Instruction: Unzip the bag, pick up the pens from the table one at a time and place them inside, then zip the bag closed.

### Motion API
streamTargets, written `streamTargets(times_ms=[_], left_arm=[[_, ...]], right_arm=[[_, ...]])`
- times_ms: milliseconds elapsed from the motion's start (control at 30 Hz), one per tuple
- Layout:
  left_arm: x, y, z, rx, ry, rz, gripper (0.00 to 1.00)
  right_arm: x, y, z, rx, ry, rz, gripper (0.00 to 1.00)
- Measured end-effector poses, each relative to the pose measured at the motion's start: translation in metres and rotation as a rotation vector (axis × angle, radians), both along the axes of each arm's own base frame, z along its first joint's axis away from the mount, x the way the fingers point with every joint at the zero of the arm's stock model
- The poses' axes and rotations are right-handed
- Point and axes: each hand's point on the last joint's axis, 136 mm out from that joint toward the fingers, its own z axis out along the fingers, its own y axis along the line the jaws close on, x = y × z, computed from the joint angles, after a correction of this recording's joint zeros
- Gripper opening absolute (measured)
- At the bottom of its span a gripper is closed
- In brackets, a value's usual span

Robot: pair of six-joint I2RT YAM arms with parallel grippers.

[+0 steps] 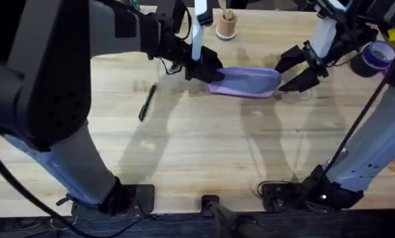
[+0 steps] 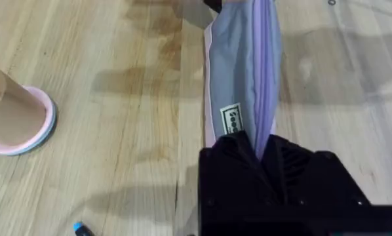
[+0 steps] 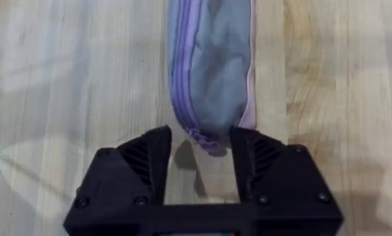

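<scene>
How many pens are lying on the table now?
2 visible: a dark pen on the table, to the left of the bag, apart from it. A second pen, blue-tipped, lies by the left arm.

Three views, one shared bag [image 1: 247, 81]

Overhead looked down and forward across the desk [image 1: 204, 145]; both wrist cameras sat close over the bag's opposite ends.

Bright even light, soft arm shadows
</scene>
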Motion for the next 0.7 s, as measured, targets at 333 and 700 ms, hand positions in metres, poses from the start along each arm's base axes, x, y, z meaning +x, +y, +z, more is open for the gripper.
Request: streamTargets(times_ms=[333, 700], left_arm=[[0.0000, 0.0000, 0.0000, 0.000, 0.000, 0.000, 0.042], [0.0004, 0.0004, 0.0001, 0.000, -0.001, 0.001, 0.042]], right_arm=[[0.0003, -0.0065, 0.0003, 0.003, -0.001, -0.022, 0.234], [-0.0007, -0.0072, 0.0013, 0.006, 0.014, -0.037, 0.031]])
